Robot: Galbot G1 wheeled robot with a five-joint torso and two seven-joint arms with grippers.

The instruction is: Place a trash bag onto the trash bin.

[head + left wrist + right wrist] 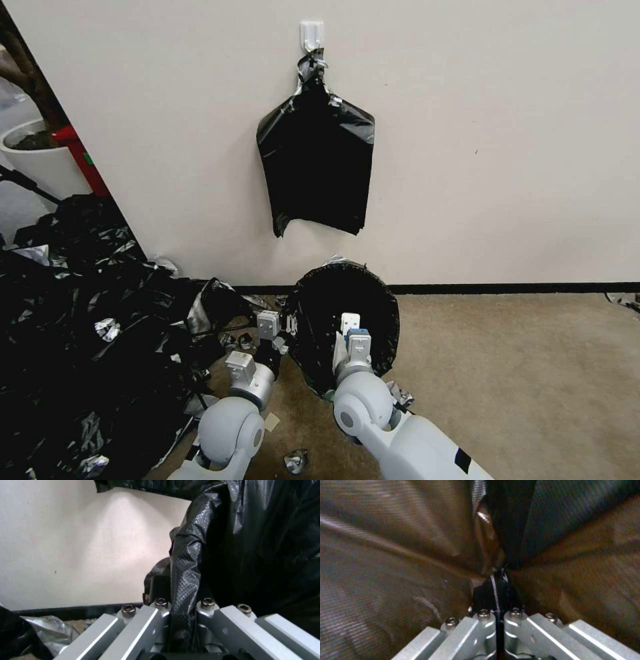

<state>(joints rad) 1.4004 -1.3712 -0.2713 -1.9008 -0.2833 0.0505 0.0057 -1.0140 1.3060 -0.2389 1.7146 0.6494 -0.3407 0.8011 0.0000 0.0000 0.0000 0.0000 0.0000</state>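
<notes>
The trash bag (373, 313) stands as a round black open-mouthed shape on the carpet against the wall. The trash bin is hidden under its film. My left gripper (285, 331) is at the bag's left edge. In the left wrist view this gripper (170, 587) is shut on a fold of the textured black film (186, 562). My right gripper (350, 325) reaches into the bag's mouth. In the right wrist view that gripper (495, 587) is shut on a pinch of film, with the bag's wrinkled walls (403, 555) all around it.
A flat black sheaf of bags (317, 167) hangs from a white wall hook (311, 33). A broad heap of black plastic (87, 320) covers the floor on the left. A white planter (37, 160) stands behind it. Open carpet (520, 373) lies to the right.
</notes>
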